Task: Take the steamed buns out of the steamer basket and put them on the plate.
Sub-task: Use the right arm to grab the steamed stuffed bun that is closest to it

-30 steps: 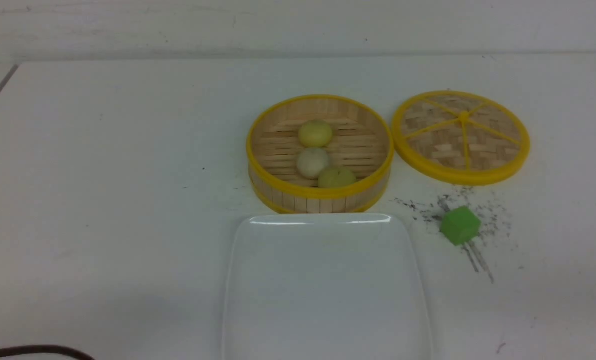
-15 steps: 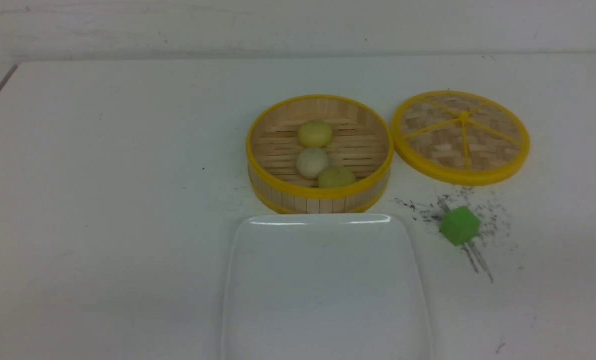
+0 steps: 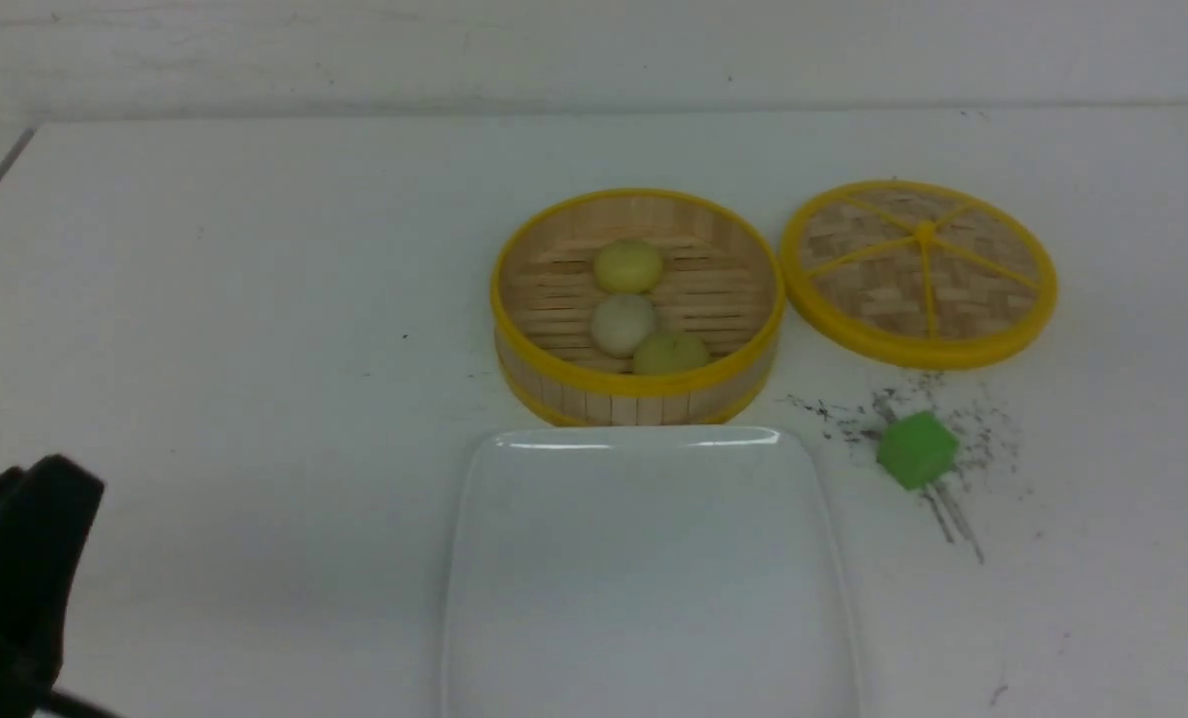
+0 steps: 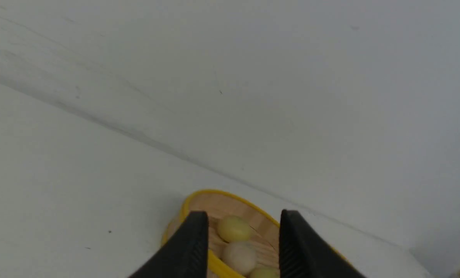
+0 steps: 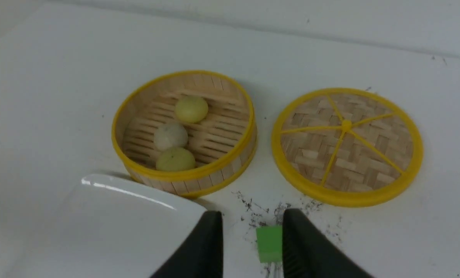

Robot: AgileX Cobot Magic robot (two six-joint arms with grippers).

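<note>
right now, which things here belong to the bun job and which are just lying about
Job: buns, basket, plate.
Lying about: lid, cube.

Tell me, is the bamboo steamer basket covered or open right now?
Open: the steamer basket has no cover; its woven lid lies flat beside it, three steamed buns showing inside.

You have bright, even light from above, with a cool greenish tint. Shadows are weak and soft. The plate shows thin glare on its far rim. All pictures are a little soft; the left arm, near left, is dark and unsharp.
</note>
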